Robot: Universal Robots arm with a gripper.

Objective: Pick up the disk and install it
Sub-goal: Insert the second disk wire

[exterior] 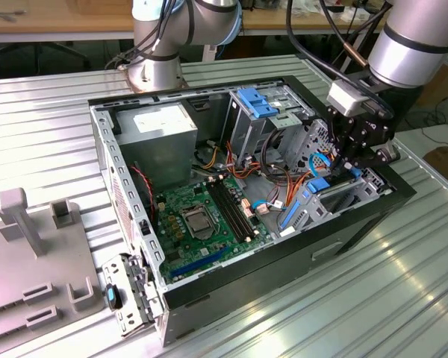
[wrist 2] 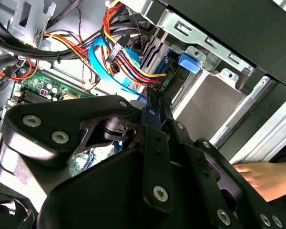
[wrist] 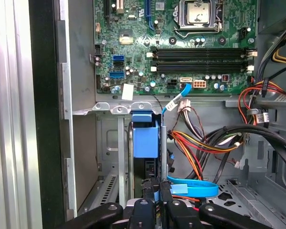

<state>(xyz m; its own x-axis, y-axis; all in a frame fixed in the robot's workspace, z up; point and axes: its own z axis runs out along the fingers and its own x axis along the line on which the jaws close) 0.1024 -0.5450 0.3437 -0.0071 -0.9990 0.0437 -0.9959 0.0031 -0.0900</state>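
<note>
Exterior view: the claw (exterior: 349,165) hangs inside the open computer case (exterior: 209,294) on the ribbed worktop (exterior: 403,298), at the drive bay by the exterior view's right.
Disk: the disk (wrist: 146,138) stands on edge in the bay slot, its blue frame showing, in the first wrist view.
Claw: fingers pressed together on the disk's edge.
Advice: I judge the step as seating; push straight along the slot, clear of the blue data cable (wrist: 193,187).

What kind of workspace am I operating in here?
Probably a robotics lab bench for computer assembly: an open black desktop computer case lying on a ribbed metal table, a grey fixture block beside it, and wooden desks behind.
</note>
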